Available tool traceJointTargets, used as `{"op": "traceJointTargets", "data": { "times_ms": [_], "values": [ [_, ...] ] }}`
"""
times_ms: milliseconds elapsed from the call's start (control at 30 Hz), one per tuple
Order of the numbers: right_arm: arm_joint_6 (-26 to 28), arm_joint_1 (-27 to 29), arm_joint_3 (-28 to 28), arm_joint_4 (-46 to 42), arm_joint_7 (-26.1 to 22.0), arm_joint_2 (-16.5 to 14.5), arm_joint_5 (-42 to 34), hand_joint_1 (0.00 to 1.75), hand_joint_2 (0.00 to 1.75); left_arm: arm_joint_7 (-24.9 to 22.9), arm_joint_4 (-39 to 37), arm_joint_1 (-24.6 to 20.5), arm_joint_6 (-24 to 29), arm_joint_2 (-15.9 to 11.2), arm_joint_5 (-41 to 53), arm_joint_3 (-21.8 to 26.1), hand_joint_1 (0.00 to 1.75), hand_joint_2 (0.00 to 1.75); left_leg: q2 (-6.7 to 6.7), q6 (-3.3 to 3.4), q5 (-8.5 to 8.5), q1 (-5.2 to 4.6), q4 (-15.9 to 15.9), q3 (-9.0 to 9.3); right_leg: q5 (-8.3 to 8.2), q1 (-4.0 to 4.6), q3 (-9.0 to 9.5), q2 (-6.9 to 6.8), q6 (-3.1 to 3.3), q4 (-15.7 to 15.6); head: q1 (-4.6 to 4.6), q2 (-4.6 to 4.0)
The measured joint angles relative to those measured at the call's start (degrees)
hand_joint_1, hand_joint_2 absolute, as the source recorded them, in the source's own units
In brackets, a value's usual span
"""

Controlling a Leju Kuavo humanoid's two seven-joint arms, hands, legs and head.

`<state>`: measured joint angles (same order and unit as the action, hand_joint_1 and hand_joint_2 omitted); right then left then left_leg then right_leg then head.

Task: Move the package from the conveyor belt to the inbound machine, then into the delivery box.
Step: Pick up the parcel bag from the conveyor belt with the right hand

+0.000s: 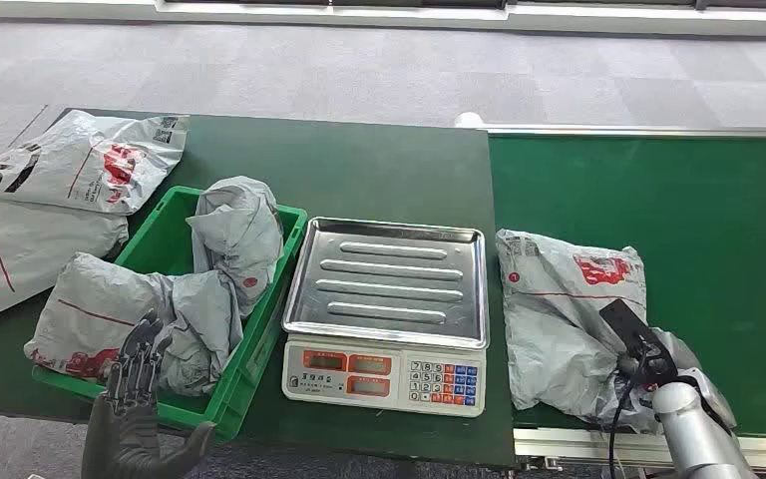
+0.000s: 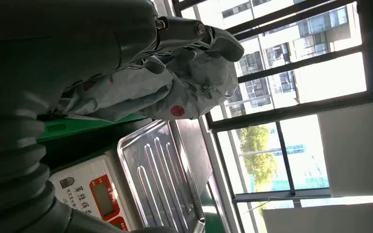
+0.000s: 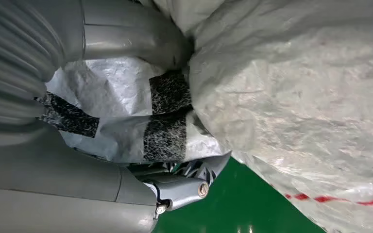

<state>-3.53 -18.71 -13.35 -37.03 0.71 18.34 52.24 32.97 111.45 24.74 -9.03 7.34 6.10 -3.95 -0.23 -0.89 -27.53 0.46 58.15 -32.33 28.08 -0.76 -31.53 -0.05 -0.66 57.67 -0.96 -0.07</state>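
The fingers (image 3: 184, 187) of your right hand (image 1: 653, 364) are wrapped into the grey plastic of the package (image 1: 569, 319): in the right wrist view the thumb lies on one side of a bunched fold and a dark finger comes around from the other side, so you have hold of it at its near corner. I cannot tell from these pictures how firm this hold is.

The package lies flat on the green conveyor belt (image 1: 718, 210), close to the belt's near edge and just beside the edge where the belt meets the desk (image 1: 379, 170). It is not yet lifted.

It is a soft courier bag, wrinkled and loose, so I judge it light and not fragile. It will hang and fold when you raise it, and the film looks smooth, so it can slip through a weak pinch. Take a thick gathered fold, not a single layer, and expect the far end to drag over the belt first.

The scale (image 1: 387, 309), which I take for the inbound machine, stands on the desk just beside the package, near the desk's front edge, and its steel tray carries nothing. The green delivery box (image 1: 259, 339) on the other side of the scale already holds grey bags.

Your right arm comes in low over the near right corner of the belt, the wrist bent down onto the bag. Your left hand (image 1: 140, 399) stands upright at the desk's front edge, before the box, fingers apart and holding nothing.
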Motion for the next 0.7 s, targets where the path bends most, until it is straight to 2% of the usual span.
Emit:
{"op": "traceJointTargets", "data": {
  "times_ms": [167, 233, 333, 467, 700],
  "values": [
    [-0.4, -0.4, 0.0, 0.0, 0.1, 0.0, 0.5, 1.75, 1.75, -0.2, 0.0, 0.1, 0.8, 0.0, 0.1, 0.0, 0.00, 1.75, -0.01, 0.00, 0.00, 0.00, 0.0, 0.01, 0.00, -0.01, 0.04, -0.02, 0.00, 0.0, 0.00, 0.00],
    [1.2, -0.4, 0.0, -0.1, -0.7, -0.2, 0.1, 1.75, 1.75, -0.2, 0.1, 0.2, 1.2, 0.0, 0.1, 0.0, 0.00, 1.75, -0.03, 0.00, 0.01, 0.00, 0.0, -0.02, -0.01, -0.01, 0.05, -0.04, 0.00, 0.0, 0.00, 0.00],
    [8.0, 0.0, -0.6, -2.1, -4.4, -1.2, -2.4, 1.75, 1.75, -0.3, 0.6, 0.8, 1.7, 0.4, 0.1, 0.0, 0.00, 1.75, -0.03, 0.01, 0.01, 0.00, 0.0, -0.09, -0.01, -0.03, -0.02, -0.03, 0.00, 0.0, 0.01, 0.00],
    [19.4, 1.0, -3.1, -10.7, -13.6, -3.7, -10.6, 1.75, 1.75, 0.0, 1.5, 1.3, 1.7, 1.3, 0.4, 0.0, 0.00, 1.75, -0.05, 0.01, 0.01, 0.00, 0.0, -0.11, -0.01, -0.03, -0.07, -0.06, 0.00, 0.0, 0.00, 0.00],
    [25.0, 4.4, -5.4, -27.1, -19.3, -6.6, -18.4, 1.75, 1.75, 0.5, 1.6, 1.6, 2.7, 2.1, 0.5, 0.0, 0.00, 1.75, -0.15, 0.01, 0.00, 0.00, 0.0, -0.14, 0.05, -0.04, -0.07, -0.15, -0.04, 0.0, 0.00, 0.00]
  ]
}}
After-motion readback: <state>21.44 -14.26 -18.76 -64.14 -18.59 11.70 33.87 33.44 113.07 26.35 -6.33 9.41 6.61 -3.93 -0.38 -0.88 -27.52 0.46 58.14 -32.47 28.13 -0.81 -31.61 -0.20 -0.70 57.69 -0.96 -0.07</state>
